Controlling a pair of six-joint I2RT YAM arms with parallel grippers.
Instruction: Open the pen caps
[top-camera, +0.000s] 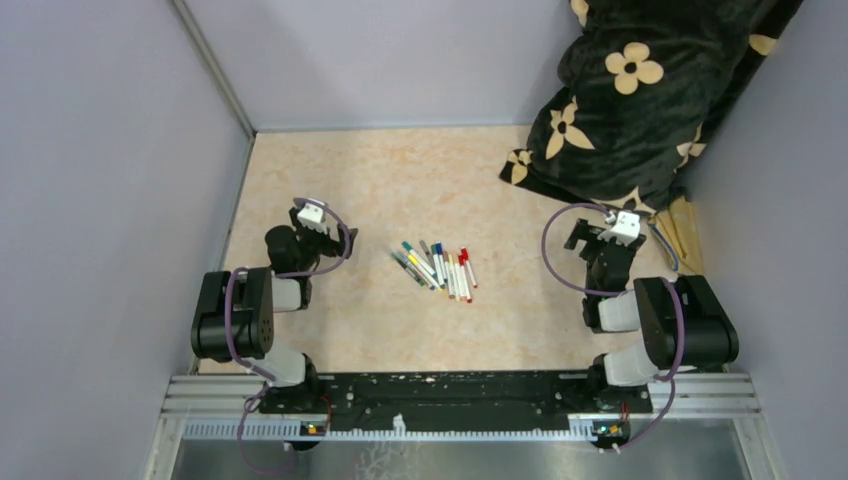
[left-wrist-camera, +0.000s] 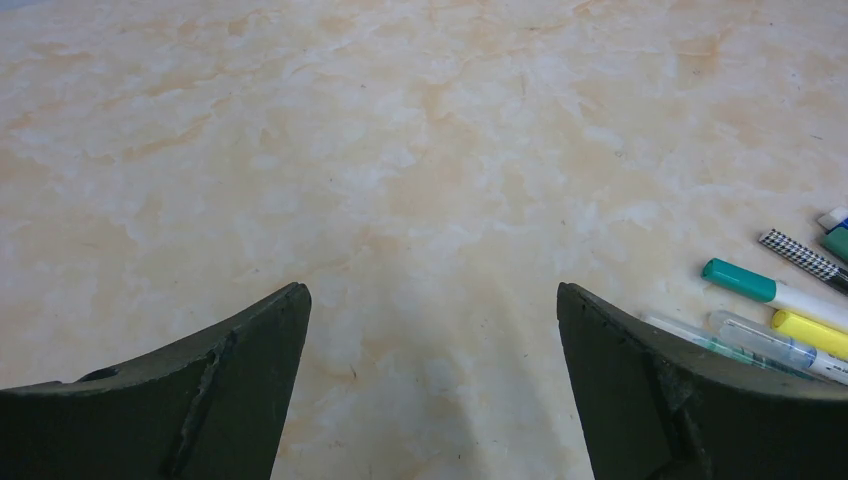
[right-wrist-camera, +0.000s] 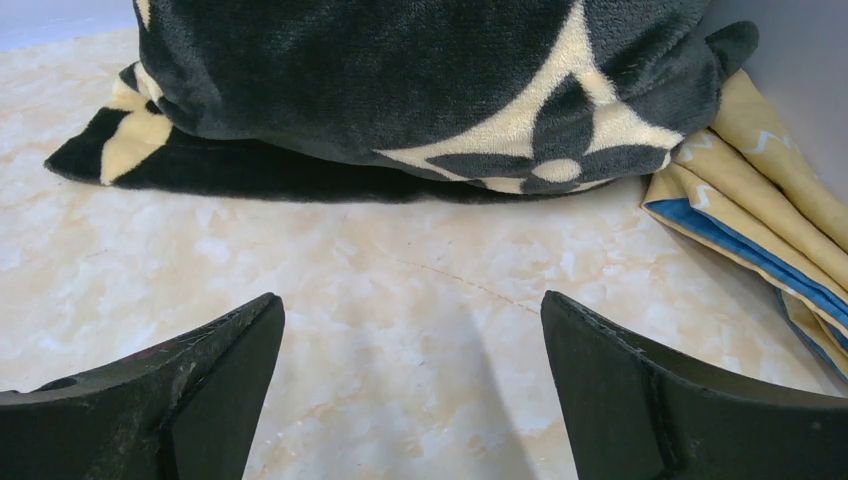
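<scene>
Several thin marker pens (top-camera: 440, 268) with white barrels lie bunched in the middle of the table, their coloured caps still on. In the left wrist view a few of the pens (left-wrist-camera: 790, 315) show at the right edge, with a teal cap (left-wrist-camera: 738, 279) and a yellow cap (left-wrist-camera: 808, 331). My left gripper (top-camera: 318, 225) (left-wrist-camera: 432, 300) is open and empty, left of the pens. My right gripper (top-camera: 598, 236) (right-wrist-camera: 412, 305) is open and empty, well to the right of the pens, over bare table.
A black blanket with cream flowers (top-camera: 640, 90) (right-wrist-camera: 420, 90) lies heaped at the back right. A yellow and blue cloth (top-camera: 683, 230) (right-wrist-camera: 770, 190) lies beside it, close to my right gripper. Grey walls enclose the table on the left, back and right.
</scene>
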